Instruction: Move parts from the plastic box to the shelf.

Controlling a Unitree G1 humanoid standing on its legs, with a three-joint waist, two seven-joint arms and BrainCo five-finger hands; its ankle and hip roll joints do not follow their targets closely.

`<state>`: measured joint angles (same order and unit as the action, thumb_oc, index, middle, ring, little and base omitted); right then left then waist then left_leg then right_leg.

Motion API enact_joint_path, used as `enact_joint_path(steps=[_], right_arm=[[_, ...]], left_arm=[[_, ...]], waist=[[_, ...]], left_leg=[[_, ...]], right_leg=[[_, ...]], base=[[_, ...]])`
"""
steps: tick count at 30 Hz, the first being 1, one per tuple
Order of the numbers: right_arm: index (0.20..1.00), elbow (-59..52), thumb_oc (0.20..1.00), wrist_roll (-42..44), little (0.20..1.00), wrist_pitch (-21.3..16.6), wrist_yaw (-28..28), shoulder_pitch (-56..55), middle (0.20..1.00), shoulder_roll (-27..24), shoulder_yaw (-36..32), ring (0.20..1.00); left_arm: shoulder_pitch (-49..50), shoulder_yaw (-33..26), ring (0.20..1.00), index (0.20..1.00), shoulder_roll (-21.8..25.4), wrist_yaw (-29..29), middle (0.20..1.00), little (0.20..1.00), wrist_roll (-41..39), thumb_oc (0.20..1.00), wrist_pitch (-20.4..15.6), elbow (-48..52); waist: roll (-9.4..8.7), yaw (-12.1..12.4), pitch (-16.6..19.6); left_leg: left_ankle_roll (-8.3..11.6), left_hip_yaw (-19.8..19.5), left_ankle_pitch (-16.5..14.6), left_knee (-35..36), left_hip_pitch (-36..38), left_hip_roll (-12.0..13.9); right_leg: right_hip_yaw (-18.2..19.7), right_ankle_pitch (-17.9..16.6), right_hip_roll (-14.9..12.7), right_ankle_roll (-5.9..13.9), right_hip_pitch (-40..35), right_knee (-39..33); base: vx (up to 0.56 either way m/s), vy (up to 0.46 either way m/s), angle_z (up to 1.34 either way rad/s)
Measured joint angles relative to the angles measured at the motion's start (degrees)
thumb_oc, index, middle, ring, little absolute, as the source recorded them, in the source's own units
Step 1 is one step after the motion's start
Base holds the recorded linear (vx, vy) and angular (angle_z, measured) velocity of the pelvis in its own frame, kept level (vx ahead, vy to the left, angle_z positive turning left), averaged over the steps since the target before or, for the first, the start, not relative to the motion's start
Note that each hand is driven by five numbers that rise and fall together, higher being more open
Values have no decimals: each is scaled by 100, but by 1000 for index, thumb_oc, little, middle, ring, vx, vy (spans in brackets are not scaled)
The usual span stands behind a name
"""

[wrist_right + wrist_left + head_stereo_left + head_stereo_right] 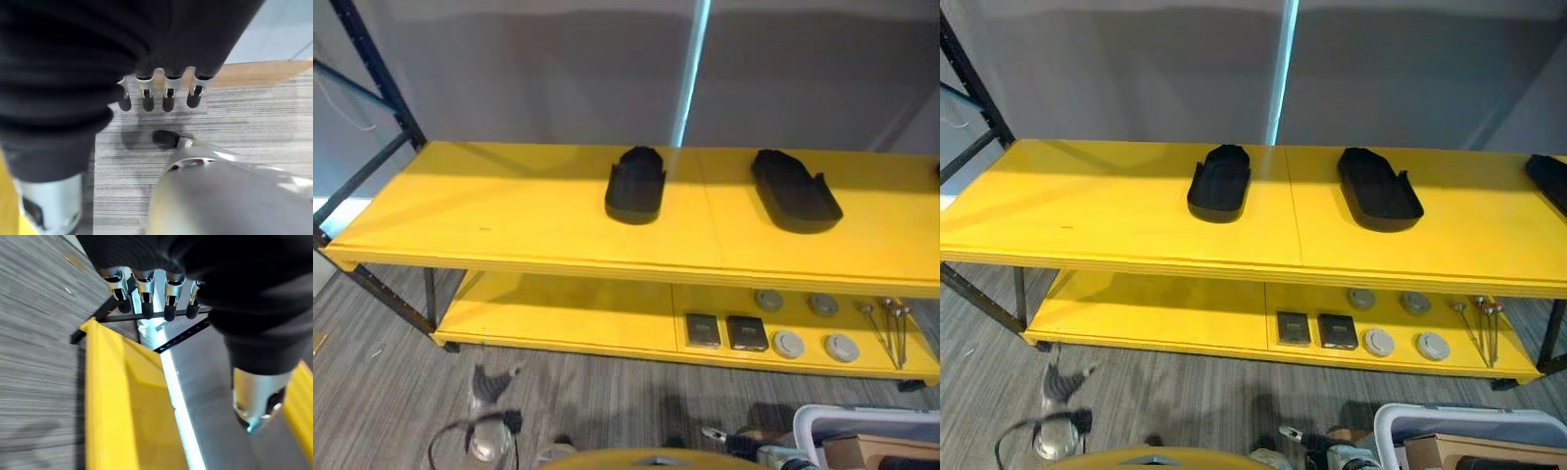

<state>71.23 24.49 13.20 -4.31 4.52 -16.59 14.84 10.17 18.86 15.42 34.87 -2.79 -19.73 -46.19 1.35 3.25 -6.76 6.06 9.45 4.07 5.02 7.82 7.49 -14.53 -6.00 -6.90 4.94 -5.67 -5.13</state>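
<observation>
The yellow shelf (509, 215) has two boards, upper and lower. On the upper board lie two black moulded parts (635, 184) (793, 191), and a third (1549, 181) is at the far right edge. The plastic box (862, 416), pale-rimmed, stands on the floor at the lower right with brown and dark contents. My left hand (146, 298) hangs beside the shelf's end with relaxed fingers, holding nothing. Over the grey carpet my right hand (166, 93) is also open and empty.
The lower board (568, 313) carries two dark square parts (702, 330), several grey round discs (788, 344) and thin metal rods (891, 328). Dark steel uprights (372, 59) frame the shelf's left end. A grey rounded body (234, 196) lies under the right hand.
</observation>
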Motion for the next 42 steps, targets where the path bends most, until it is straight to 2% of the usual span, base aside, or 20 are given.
enact_joint_path(steps=[4, 9, 12, 13, 15, 16, 17, 19, 20, 24, 26, 27, 29, 31, 32, 34, 35, 37, 39, 42], right_arm=[[1000, 53, 1000, 339, 1000, 33, 128, -103, 1000, 88, -209, 1000], [1000, -61, 1000, 644, 1000, -57, 232, -452, 1000, 184, -505, 1000], [1000, -35, 1000, 690, 1000, -40, 237, -594, 1000, 196, -591, 1000], [1000, -4, 1000, 648, 1000, -52, 201, -655, 1000, 391, -701, 1000], [1000, -4, 1000, 375, 1000, -184, 126, -239, 1000, 423, -523, 1000], [1000, 16, 1000, 233, 1000, -217, 96, -147, 1000, 409, -511, 1000], [1000, 61, 1000, 114, 1000, -182, 69, -188, 1000, 363, -465, 1000], [1000, 157, 1000, -21, 1000, -26, 48, -259, 1000, 215, -482, 1000], [1000, 111, 1000, -35, 1000, -9, -38, -412, 1000, 94, -666, 1000], [1000, 97, 1000, -479, 1000, -56, -85, -480, 1000, -305, -688, 1000], [1000, 47, 1000, -515, 1000, -98, -60, -452, 1000, -236, -693, 1000], [1000, 67, 1000, -516, 1000, -142, -34, -401, 1000, -148, -572, 1000], [1000, 61, 1000, -440, 1000, -337, -1, -252, 1000, -169, -445, 1000], [1000, 114, 1000, -408, 1000, -377, -7, -70, 1000, -203, -432, 1000], [1000, 138, 1000, -469, 1000, -461, -37, 218, 1000, -204, -408, 1000], [1000, 168, 1000, -472, 1000, -492, -45, 305, 1000, -156, -299, 1000], [1000, 120, 1000, -416, 1000, -583, -43, 205, 1000, -133, -166, 1000], [1000, -85, 1000, -198, 1000, -734, -6, -55, 1000, -193, -154, 1000], [1000, -239, 1000, 0, 1000, -843, 65, -332, 1000, -163, -162, 1000], [1000, -364, 1000, -2, 1000, -1100, 207, -585, 1000, -67, -46, 1000]], left_arm=[[-196, 180, 1000, 1000, -6, -344, 1000, 1000, 450, 1000, -180, -505], [-594, 386, 1000, 1000, 190, -1472, 1000, 1000, 458, 1000, -111, -757], [-823, 381, 1000, 1000, 241, -1625, 1000, 1000, 445, 1000, -36, -844], [-867, 291, 1000, 1000, 526, -1627, 1000, 1000, 169, 1000, 186, -924], [-949, -111, 1000, 1000, 556, -1608, 1000, 1000, -317, 1000, 566, -1314], [-1082, -333, 1000, 1000, 501, -1615, 1000, 1000, -552, 1000, 653, -1624], [-1285, -577, 1000, 1000, 365, -1594, 1000, 1000, -996, 1000, 684, -1853], [-1518, -831, 1000, 1000, 182, -1517, 1000, 1000, -1781, 1000, 608, -1803], [-1608, -1053, 1000, 1000, 59, -1537, 1000, 1000, -2077, 1000, 617, -1863], [-1489, -1152, 1000, 1000, -358, -1464, 1000, 1000, -2064, 1000, 639, -2035], [-1497, -1219, 1000, 1000, -383, -1497, 1000, 1000, -2061, 1000, 634, -2155], [-1402, -1169, 1000, 1000, -364, -1512, 1000, 1000, -2056, 1000, 695, -2026], [-1297, -1146, 1000, 1000, -498, -1515, 1000, 1000, -2014, 1000, 745, -1959], [-1251, -1044, 1000, 1000, -617, -1518, 1000, 1000, -2014, 1000, 740, -1922], [-1122, -920, 1000, 1000, -636, -1536, 1000, 1000, -2020, 1000, 726, -1923], [-1155, -895, 1000, 1000, -592, -1542, 1000, 1000, -2021, 1000, 721, -1960], [-1185, -718, 1000, 1000, -489, -1580, 1000, 1000, -1937, 1000, 701, -1921], [-1254, -510, 1000, 1000, -461, -1690, 1000, 1000, -1751, 1000, 691, -1877], [-1461, -370, 1000, 1000, -464, -1863, 1000, 1000, -1585, 1000, 627, -1990], [-1542, -342, 1000, 1000, -444, -2056, 1000, 1000, -1573, 1000, 591, -1994]], waist=[[-86, -107, 8], [-312, -578, -53], [-241, -758, -135], [-691, -788, -123], [-775, -916, -240], [-709, -1072, -271], [-545, -1113, -271], [-329, -832, -346], [-331, -872, -448], [171, -1036, -683], [111, -1041, -740], [-65, -885, -798], [-110, -872, -808], [-155, -778, -823], [-144, -589, -846], [-72, -489, -855], [-126, -359, -850], [-54, -452, -799], [-145, -565, -720], [-247, -723, -530]], left_leg=[[-81, 74, 52, 2, -115, -144], [-246, 508, 44, 3, -195, -385], [-332, 956, -10, 7, -220, -285], [-231, 1883, 98, -42, -60, -369], [-375, 2460, -81, -7, -106, -178], [-441, 2602, -31, -12, -137, -27], [-381, 2919, 62, -29, -156, 190], [-229, 3300, 3, -192, -70, 471], [-53, 3124, -161, -454, -44, 508], [40, 2477, -93, -733, 106, 538], [196, 2026, 34, -1462, -126, 598], [394, 1376, -54, -2595, -726, 726], [515, 892, -212, -2493, -1087, 492], [359, 423, -338, -1670, -1060, -12], [124, -246, -241, -183, -800, -522], [38, -765, -126, 15, -887, -665], [86, -1063, 4, -1, -874, -744], [-20, -870, -91, -360, -1082, -690], [-392, -619, -339, -984, -1305, -725], [-598, -475, -528, -1006, -1143, -718]], right_leg=[[94, -7, -122, 54, 163, 28], [454, -63, -375, 215, 647, 233], [210, -43, -449, 401, 738, 122], [-171, -886, -424, 553, 1159, 187], [-116, -1671, -32, 363, 1662, -10], [-631, -1038, 37, 429, 1739, 341], [-1230, -324, 111, 86, 1852, 1065], [-1575, 653, 30, -142, 1864, 2398], [-1406, 1103, 51, -370, 1248, 1876], [-1151, 1034, 305, -603, 927, 1438], [-951, 1021, 317, -655, 854, 1356], [-563, 762, 345, -680, 734, 1041], [-251, 417, 428, -789, 709, 706], [237, 228, 475, -738, 798, 498], [552, 212, 589, -567, 781, 92], [408, 278, 669, -433, 727, 49], [281, 35, 737, -597, 672, 8], [87, -68, 828, -732, 608, 12], [-32, -33, 707, -823, 619, 21], [122, -31, 510, -589, 830, 237]], base=[[-32, 250, -8], [-114, 144, -43], [-277, 62, -106], [-388, 54, -247], [-393, -9, -258], [-260, -93, -141], [-87, -190, -114], [47, -242, -126], [71, -215, -65], [80, -142, -48], [10, -20, -49], [-14, 142, -101], [47, 312, -104], [110, 270, -156], [142, 172, -224], [135, 245, -183], [95, 262, -136], [94, 234, -67], [84, 217, -14], [39, 120, -41]])
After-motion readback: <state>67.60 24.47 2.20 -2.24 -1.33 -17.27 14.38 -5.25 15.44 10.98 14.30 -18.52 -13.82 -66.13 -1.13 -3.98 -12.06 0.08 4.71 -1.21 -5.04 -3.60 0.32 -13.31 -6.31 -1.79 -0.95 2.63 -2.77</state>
